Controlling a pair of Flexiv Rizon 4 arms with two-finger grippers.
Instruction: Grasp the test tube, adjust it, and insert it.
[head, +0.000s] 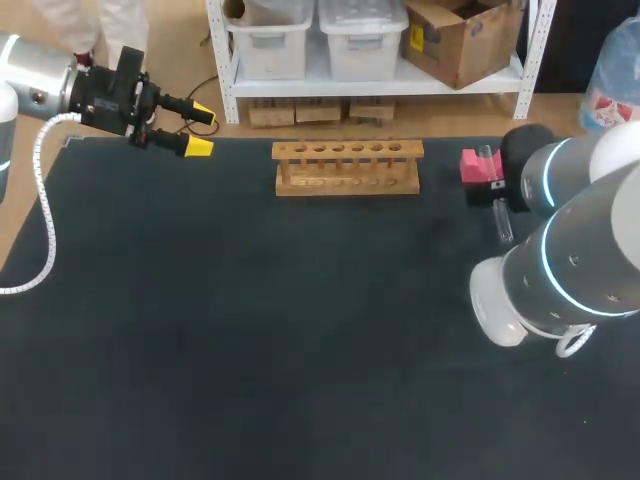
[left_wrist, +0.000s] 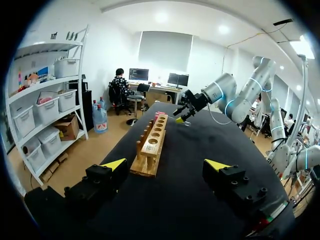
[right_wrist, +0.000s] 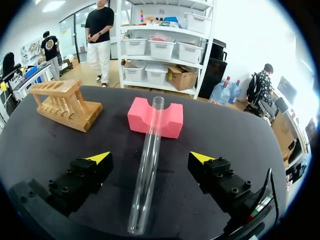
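A clear test tube (right_wrist: 148, 160) lies on the black table, its far end propped in the notch of a pink foam block (right_wrist: 170, 122). My right gripper (right_wrist: 150, 158) hovers over the tube, open, one yellow-tipped finger on each side and neither touching it. In the head view the tube (head: 502, 221) and the block (head: 476, 165) sit at the right, and the right arm's body hides its fingers. The wooden tube rack (head: 347, 167) stands at the back middle with its holes empty. My left gripper (head: 199, 130) is open at the back left corner, holding nothing, and faces the rack (left_wrist: 152, 144).
The black mat (head: 250, 330) covers the whole table. My right arm's large grey joints (head: 560, 270) hang over the right side. A white cable (head: 42, 210) loops down from the left arm by the left edge.
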